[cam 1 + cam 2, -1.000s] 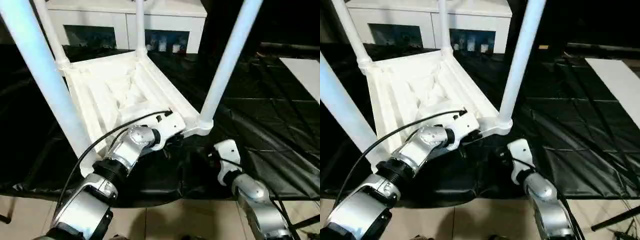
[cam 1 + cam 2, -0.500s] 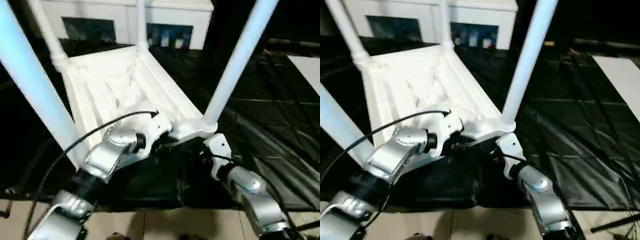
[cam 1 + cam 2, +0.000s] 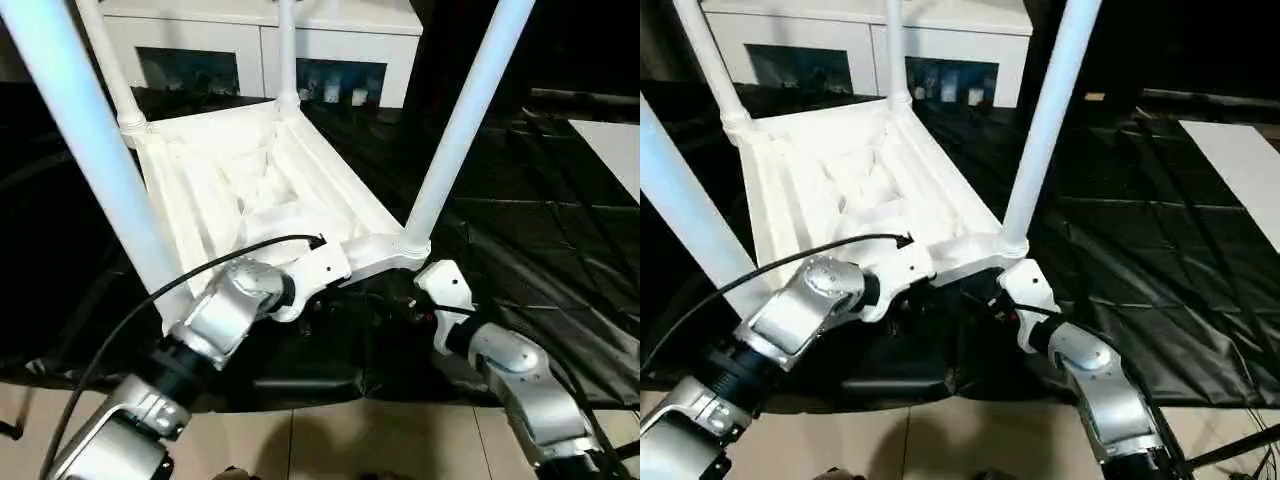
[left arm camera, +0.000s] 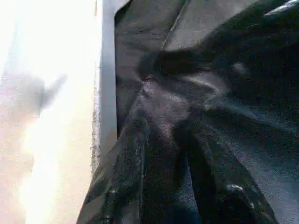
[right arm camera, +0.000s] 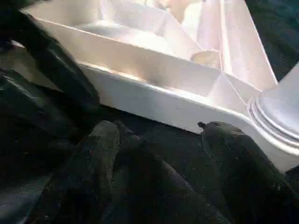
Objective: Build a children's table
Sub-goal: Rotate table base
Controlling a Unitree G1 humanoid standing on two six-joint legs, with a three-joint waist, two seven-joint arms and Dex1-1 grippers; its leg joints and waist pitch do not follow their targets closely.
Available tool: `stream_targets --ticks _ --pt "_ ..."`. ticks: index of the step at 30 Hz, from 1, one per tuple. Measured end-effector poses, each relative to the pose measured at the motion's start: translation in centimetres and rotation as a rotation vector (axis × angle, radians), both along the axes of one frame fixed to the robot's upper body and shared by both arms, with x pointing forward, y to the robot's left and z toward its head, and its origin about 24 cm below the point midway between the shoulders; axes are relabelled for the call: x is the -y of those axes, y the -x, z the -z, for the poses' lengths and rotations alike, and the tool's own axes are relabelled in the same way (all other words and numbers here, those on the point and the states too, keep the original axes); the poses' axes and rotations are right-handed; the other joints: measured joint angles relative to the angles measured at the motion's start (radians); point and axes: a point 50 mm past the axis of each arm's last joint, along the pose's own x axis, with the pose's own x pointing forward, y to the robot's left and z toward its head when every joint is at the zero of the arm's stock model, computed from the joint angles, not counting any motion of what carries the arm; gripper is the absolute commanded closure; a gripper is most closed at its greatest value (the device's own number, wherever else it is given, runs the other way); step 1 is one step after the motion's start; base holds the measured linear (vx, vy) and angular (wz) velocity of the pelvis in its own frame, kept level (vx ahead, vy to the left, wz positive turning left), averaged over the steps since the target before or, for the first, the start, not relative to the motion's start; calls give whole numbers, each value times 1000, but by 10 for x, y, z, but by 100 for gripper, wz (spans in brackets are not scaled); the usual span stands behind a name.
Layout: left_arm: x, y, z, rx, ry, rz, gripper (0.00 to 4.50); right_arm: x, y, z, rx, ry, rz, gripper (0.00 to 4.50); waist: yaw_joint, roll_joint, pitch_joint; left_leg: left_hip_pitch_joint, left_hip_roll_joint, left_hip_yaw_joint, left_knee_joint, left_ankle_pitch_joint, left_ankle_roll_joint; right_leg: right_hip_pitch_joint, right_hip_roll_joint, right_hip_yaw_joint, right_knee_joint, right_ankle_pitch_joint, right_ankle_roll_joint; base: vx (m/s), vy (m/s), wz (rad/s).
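The white plastic ribbed tabletop [image 3: 250, 190] lies upside down on the black-sheeted worktop [image 3: 540, 230], its four long white tapered legs [image 3: 462, 115] standing up; my left pincer [image 4: 163, 140] sits beside its near edge, slightly parted, grasping nothing; my right pincer [image 5: 159, 135] gapes empty before the near corner.

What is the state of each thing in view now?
Tabletop: upside down on the black sheet, ribbed side up.
Legs: all four fitted in the corner sockets, pointing up.
Cabinet: doors closed.
Right gripper: jaws open, empty, at the tabletop's near edge.
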Motion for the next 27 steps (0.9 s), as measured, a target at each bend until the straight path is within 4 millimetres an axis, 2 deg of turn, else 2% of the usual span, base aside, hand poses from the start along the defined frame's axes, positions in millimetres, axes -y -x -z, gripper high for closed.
stream_targets --ticks 4,6,9,16,19,21,24,25,27 --pt "-3 -16 2 83 -46 -113 295 1 6 0 -30 -29 -38 133 -6 0 0 -1 0 -1 0 0 0 -1 1 0 -1 0 0 0 0 0" --pt "-8 -24 1 130 -62 -170 295 0 9 1 -40 -44 -58 133 -12 0 0 -2 0 -4 0 0 0 -2 3 -1 -3 0 1 0 0 0" --pt "-9 -34 2 182 -56 -241 295 0 12 4 -59 -48 -82 133 -11 0 0 -6 2 -11 0 0 0 -1 10 -1 -11 0 1 0 0 0" --pt "-1 -44 9 318 -29 -325 295 -2 12 2 -54 -47 -88 133 -8 0 0 -13 1 -16 7 1 1 -1 12 0 -15 11 0 0 0 0" --pt "3 -45 8 371 31 -356 295 -2 12 2 -54 -47 -88 133 -9 0 1 -19 2 -17 10 1 1 -5 12 -1 -16 22 0 0 0 0" --pt "1 -46 -2 394 170 -402 295 -2 13 2 -50 -48 -88 133 -12 1 1 -19 2 -17 10 1 1 -6 12 -1 -16 23 -1 0 0 0" --pt "-5 -41 -38 465 477 -396 295 -2 15 2 -48 -52 -83 133 -10 6 -1 -17 2 -19 9 0 1 -2 12 -3 -15 23 0 0 0 0" --pt "-8 -34 -44 459 571 -367 295 -3 15 1 -44 -55 -80 133 -10 9 -3 -17 2 -19 8 0 1 -3 12 -2 -16 22 1 0 0 0" --pt "-15 -12 -43 412 733 -293 295 -4 15 0 -38 -60 -75 133 -9 15 -7 -17 2 -18 8 0 0 -2 12 -1 -16 20 4 0 0 0"
